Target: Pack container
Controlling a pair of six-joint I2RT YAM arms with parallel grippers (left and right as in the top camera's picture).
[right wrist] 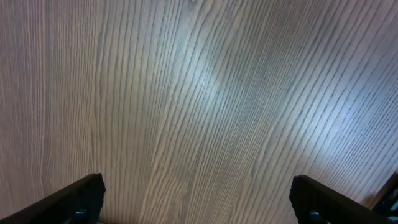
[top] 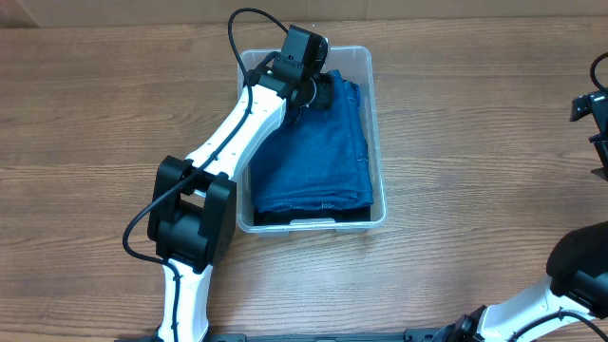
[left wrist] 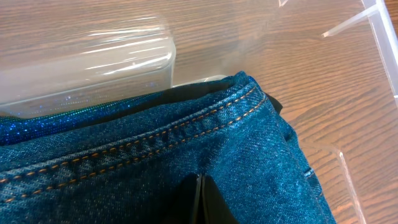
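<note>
Two grippers: left gripper [left wrist: 202,199], fingers pressed together, on the jeans [top: 313,152] far in the container [top: 378,180]; right gripper [right wrist: 199,202], fingers spread, over the table [right wrist: 199,93].

Jeans [top: 318,157] inside the container [top: 379,142], left tool [top: 318,93] at their far end.

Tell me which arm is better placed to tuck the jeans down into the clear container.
Left. The left gripper is inside the container, shut, at the far end of the folded jeans. The right gripper hangs open over bare table, well off to the side.
</note>
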